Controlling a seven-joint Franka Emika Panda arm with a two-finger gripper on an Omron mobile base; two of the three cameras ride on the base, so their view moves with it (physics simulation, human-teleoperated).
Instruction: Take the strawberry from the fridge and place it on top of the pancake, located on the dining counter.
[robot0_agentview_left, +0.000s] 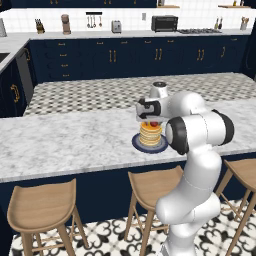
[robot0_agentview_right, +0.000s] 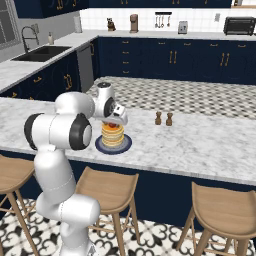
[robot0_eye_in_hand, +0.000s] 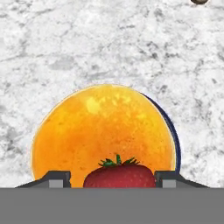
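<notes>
The strawberry (robot0_eye_in_hand: 119, 175), red with a green leafy cap, sits on top of the golden pancake (robot0_eye_in_hand: 105, 127) stack on its dark plate (robot0_eye_in_hand: 173, 127). My gripper (robot0_eye_in_hand: 112, 179) hangs straight over the stack, its fingertips (robot0_eye_in_hand: 59, 179) on either side of the berry, with a small gap showing on the left side. From the base, the hand (robot0_agentview_left: 150, 119) hovers just above the pancake (robot0_agentview_left: 150, 135) on the dining counter (robot0_agentview_left: 65, 140), with a bit of the red strawberry (robot0_agentview_left: 153, 123) under it. The right base view has the same pancake (robot0_agentview_right: 112, 135) and gripper (robot0_agentview_right: 114, 123). The fridge is out of view.
Two small brown shakers (robot0_agentview_right: 164, 119) stand on the counter to the right of the plate. Wooden stools (robot0_agentview_left: 42, 202) line the near side of the counter. Navy cabinets and a sink (robot0_agentview_right: 42, 52) lie beyond a patterned floor.
</notes>
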